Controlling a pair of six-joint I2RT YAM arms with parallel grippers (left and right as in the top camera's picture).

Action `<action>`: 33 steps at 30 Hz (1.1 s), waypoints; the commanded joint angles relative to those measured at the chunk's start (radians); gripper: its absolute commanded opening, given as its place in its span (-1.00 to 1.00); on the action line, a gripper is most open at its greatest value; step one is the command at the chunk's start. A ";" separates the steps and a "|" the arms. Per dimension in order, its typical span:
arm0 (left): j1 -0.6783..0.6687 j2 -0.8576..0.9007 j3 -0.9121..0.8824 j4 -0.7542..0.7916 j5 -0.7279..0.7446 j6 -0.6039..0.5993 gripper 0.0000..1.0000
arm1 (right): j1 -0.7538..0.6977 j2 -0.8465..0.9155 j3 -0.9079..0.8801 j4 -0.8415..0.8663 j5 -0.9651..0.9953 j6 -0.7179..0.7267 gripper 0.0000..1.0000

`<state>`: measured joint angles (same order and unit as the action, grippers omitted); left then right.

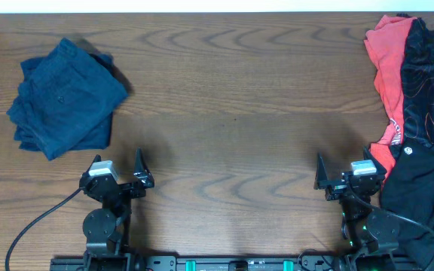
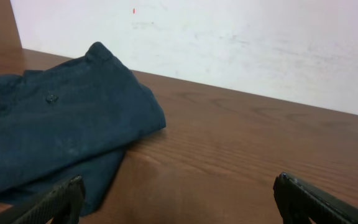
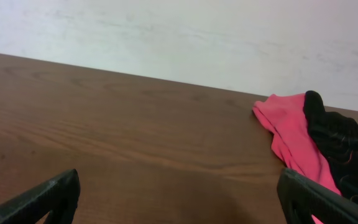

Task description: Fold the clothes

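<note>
**Q:** Overhead view: what's there to fold, and where does it lie?

**A:** Four items in two groups, well apart.
- The navy garment (image 1: pixel 66 98) is on the far-left part of the table (image 1: pixel 232 90). It is folded into a rough square, w/ a small button showing on top.
- The other three are heaped at the right edge.
- The red garment (image 1: pixel 386 53) lies farthest back, crumpled.
- The black garment w/ red print (image 1: pixel 428 83) overlaps the red one's right side.
- The black shirt (image 1: pixel 417 188) is nearest the robot, unfolded, w/ a small white logo near its top. It touches the other two.

**Q:** And the grippers?

**A:**
- L gripper (image 1: pixel 118 159): jaws spread wide and empty, over bare wood near the front edge. The navy garment is ahead and to its left, not touching.
- R gripper (image 1: pixel 343 162): likewise released and empty. The black shirt is just beside it on the right.
- A dark cable (image 1: pixel 36 218) trails from the L arm toward the front-left corner.

**Q:** What do the wrist views add?

**A:**
- L wrist: both fingers sit at the lower corners, w/ the navy garment ahead-left and a pale wall (image 2: pixel 229 43) behind the table.
- R wrist: the red and the printed black garment lie ahead on the right. Only bare wood shows between the fingers.
</note>
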<state>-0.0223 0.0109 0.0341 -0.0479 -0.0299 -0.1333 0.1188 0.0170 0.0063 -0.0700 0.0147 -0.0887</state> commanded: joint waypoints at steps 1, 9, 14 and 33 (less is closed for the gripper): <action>0.004 -0.006 -0.030 -0.021 -0.005 0.008 0.96 | -0.007 -0.005 -0.001 -0.005 -0.004 -0.013 0.99; 0.004 -0.006 -0.030 -0.021 -0.005 0.008 0.96 | -0.007 -0.005 -0.001 -0.004 -0.004 -0.013 0.99; 0.004 -0.006 -0.030 -0.021 -0.005 0.008 0.96 | -0.007 -0.005 -0.001 0.012 0.047 -0.056 0.99; 0.004 0.015 0.026 -0.029 0.015 -0.048 0.96 | -0.007 -0.005 0.009 0.007 0.068 -0.011 0.98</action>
<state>-0.0223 0.0124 0.0364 -0.0521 -0.0257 -0.1596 0.1188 0.0170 0.0067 -0.0467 0.1051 -0.1387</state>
